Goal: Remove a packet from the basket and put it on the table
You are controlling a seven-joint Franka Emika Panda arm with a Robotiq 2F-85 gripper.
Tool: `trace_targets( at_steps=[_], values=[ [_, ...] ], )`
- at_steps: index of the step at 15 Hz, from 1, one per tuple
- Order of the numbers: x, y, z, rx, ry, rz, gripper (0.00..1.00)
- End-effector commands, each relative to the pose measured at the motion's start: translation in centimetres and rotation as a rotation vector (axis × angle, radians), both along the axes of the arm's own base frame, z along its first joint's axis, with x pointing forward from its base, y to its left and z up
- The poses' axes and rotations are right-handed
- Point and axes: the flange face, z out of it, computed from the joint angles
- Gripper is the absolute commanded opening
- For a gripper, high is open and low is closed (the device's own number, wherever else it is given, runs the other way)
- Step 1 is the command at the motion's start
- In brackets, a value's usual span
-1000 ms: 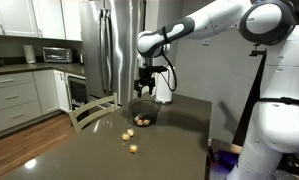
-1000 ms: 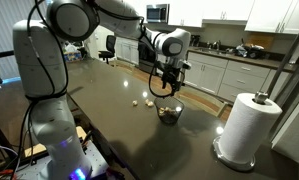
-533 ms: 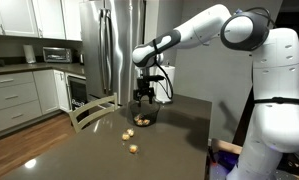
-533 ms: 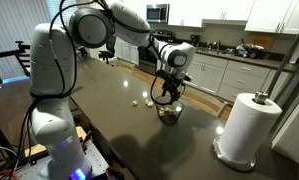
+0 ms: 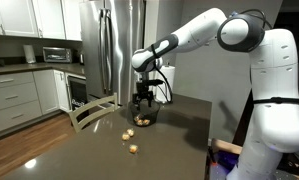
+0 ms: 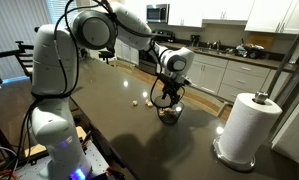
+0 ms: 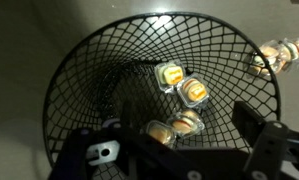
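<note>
The dark wire basket (image 7: 89,60) fills the wrist view and holds several yellowish-tan packets, among them one near the middle (image 7: 193,92) and one lower down (image 7: 186,123). My gripper (image 7: 186,117) is open, with its fingers at about the height of the basket's rim, above the packets. It holds nothing. In both exterior views the gripper (image 5: 143,101) (image 6: 168,98) hangs straight over the basket (image 5: 144,119) (image 6: 169,114) on the dark table (image 5: 169,145) (image 6: 109,130).
Two loose packets lie on the table near the basket (image 5: 127,134) (image 5: 134,149), also showing in an exterior view (image 6: 136,102). Another packet lies just outside the rim (image 7: 274,55). A white paper-towel roll (image 6: 244,125) stands near the table's end. A chair back (image 5: 92,110) is at the table's edge.
The arm has shifted its pose and the gripper has come down a little, closer over the basket. The packets on the table have not moved.
</note>
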Motion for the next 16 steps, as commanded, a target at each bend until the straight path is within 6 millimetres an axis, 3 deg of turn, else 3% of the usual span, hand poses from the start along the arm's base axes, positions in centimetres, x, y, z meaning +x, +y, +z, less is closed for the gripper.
trace_targets(
  at_steps=[1, 10, 16],
  values=[
    [0.0, 0.0, -0.1, 0.000, 0.001, 0.001, 1.00],
    [1.3, -0.2, -0.8, -0.053, -0.095, 0.021, 1.00],
    [1.9, -0.9, -2.9, -0.044, -0.066, 0.003, 1.00]
  ],
)
